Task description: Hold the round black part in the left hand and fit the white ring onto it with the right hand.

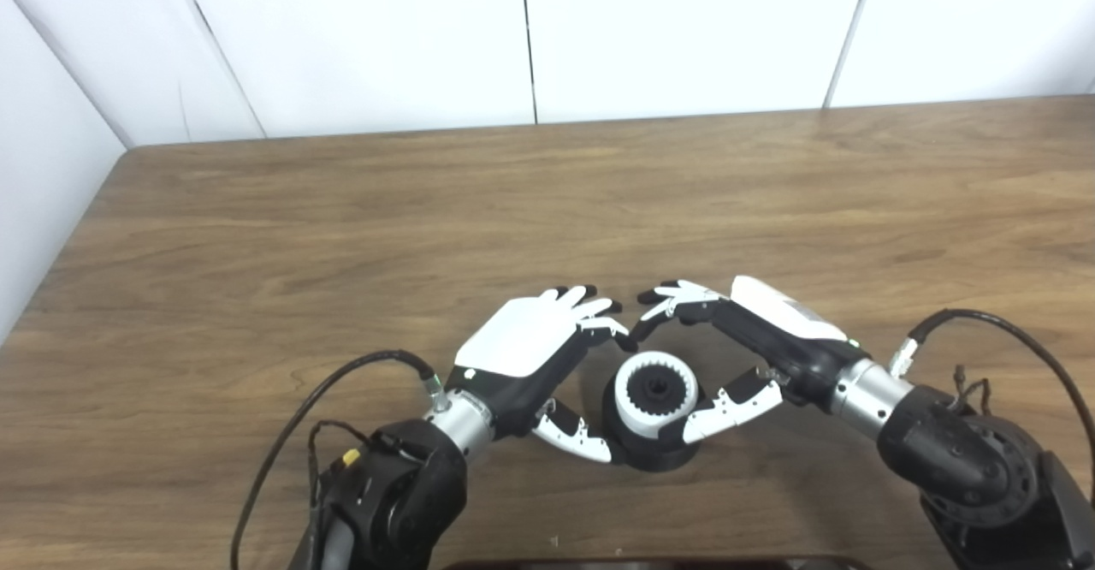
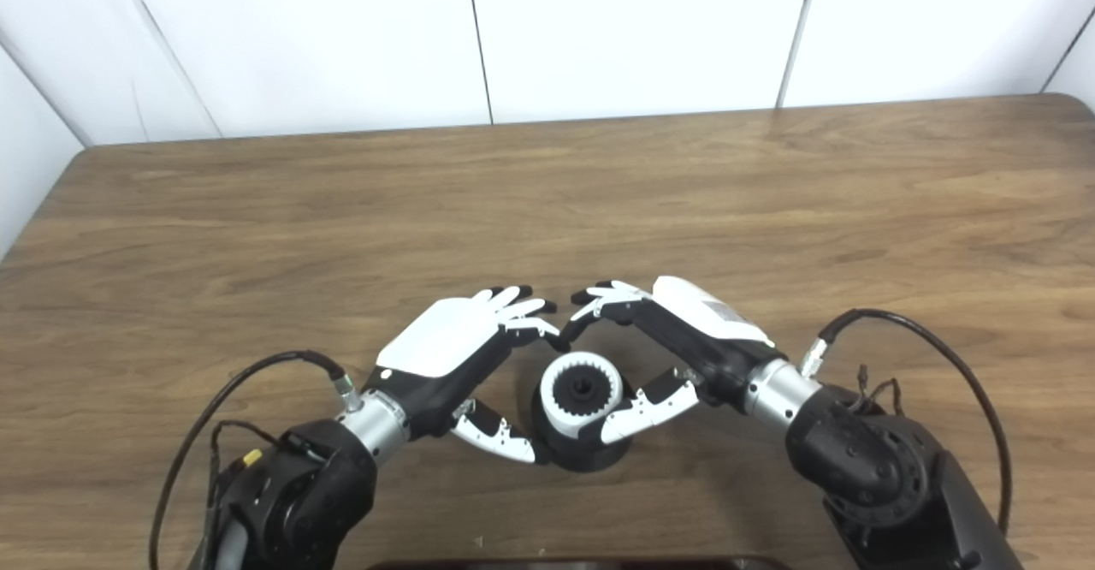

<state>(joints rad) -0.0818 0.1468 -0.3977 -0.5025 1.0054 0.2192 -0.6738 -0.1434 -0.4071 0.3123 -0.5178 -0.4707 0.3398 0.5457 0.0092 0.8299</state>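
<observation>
Item: white ring [image 1: 657,394] seated atop round black part [image 1: 648,446], mid-table [image 1: 547,210].
Left eye view: left hand [image 1: 528,349] cups the part's left side, thumb at its base; right hand [image 1: 753,335] spread about the ring, thumb touching; firm grip uncertain. Right eye view: same; fitting seems done or nearly; next, press home or release.

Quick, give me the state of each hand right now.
Left hand: open, fingers spread around the black part, no firm grip visible.
Right hand: open, fingers and thumb flanking the white ring seated on it.
</observation>
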